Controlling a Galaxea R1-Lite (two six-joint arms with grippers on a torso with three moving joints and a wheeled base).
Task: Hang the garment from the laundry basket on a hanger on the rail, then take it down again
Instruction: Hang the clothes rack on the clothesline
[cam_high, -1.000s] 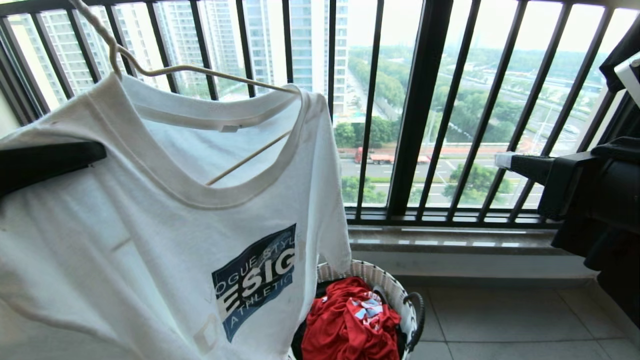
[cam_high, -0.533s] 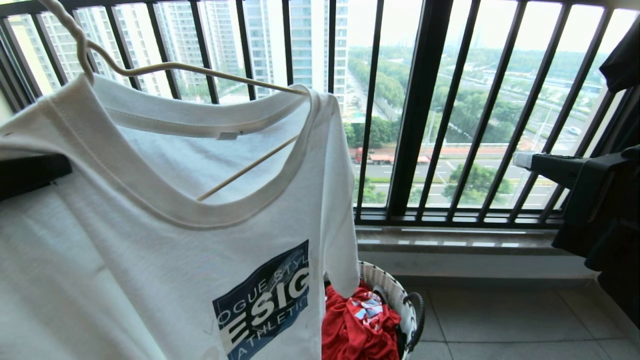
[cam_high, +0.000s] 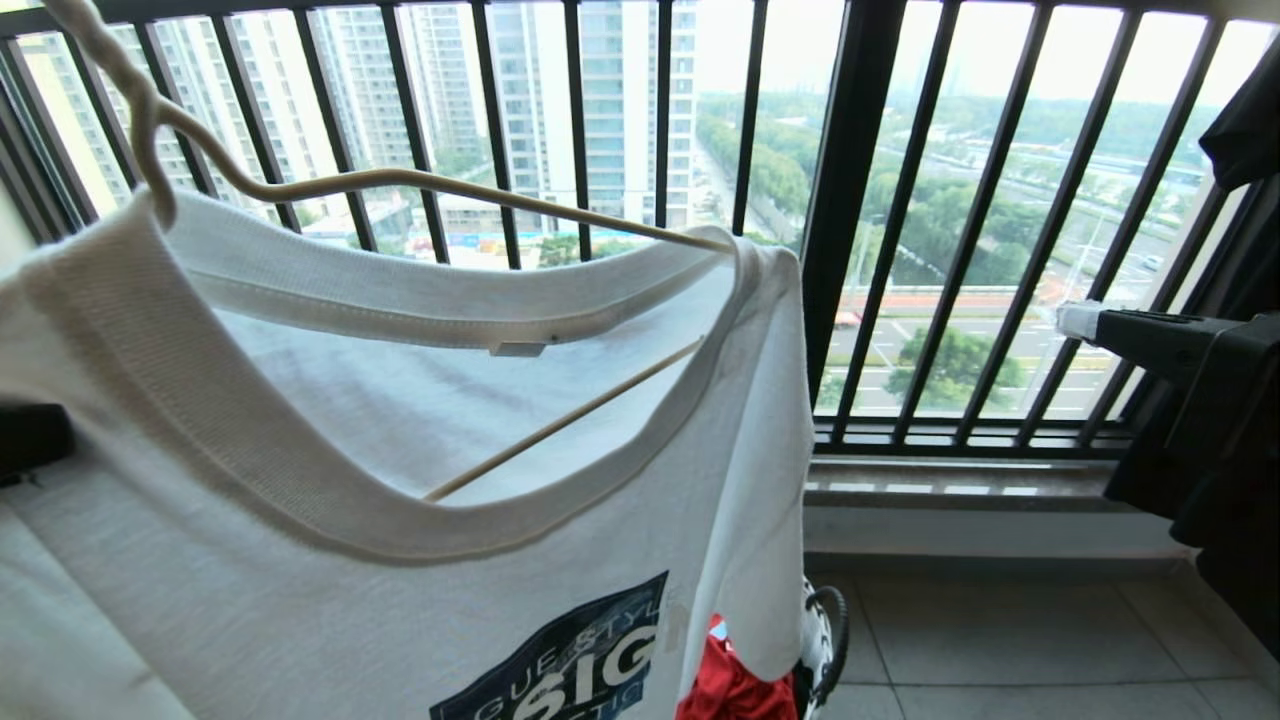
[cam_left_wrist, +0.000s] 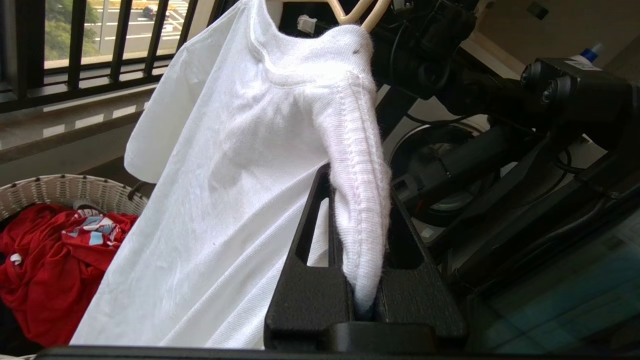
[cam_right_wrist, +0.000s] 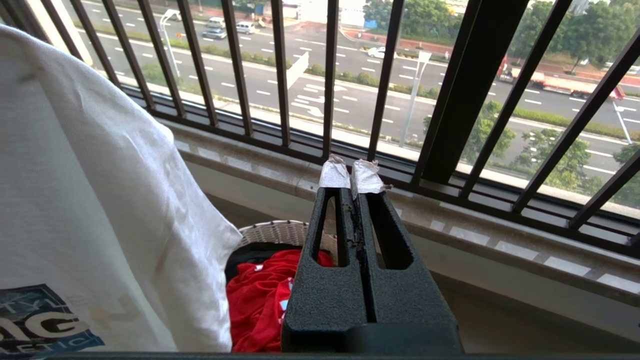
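Observation:
The garment (cam_high: 330, 560), a white T-shirt with a blue chest print, hangs on the cream wire hanger (cam_high: 480, 182) close in front of me. The hanger's hook runs out of the top left of the head view, and the rail is out of view. My left gripper (cam_left_wrist: 357, 182) is shut on a ribbed fold of the garment (cam_left_wrist: 225, 165) below the hanger's neck (cam_left_wrist: 372, 15); only a dark bit of it (cam_high: 30, 440) shows at the left edge of the head view. My right gripper (cam_right_wrist: 352, 175) is shut and empty, to the right of the shirt (cam_high: 1075, 320). The laundry basket (cam_right_wrist: 280, 232) stands on the floor below.
A red garment (cam_right_wrist: 260, 295) lies in the basket (cam_left_wrist: 60, 190), over something black. The black barred window railing (cam_high: 850, 220) and its stone sill (cam_high: 960, 480) run behind. Dark clothing (cam_high: 1240, 120) hangs at the far right. Grey floor tiles (cam_high: 1000, 640) lie to the basket's right.
The shirt on its hanger has swung right and nearer to me, covering most of the basket. My left gripper has slid off towards the left edge. The right gripper has drawn back to the right.

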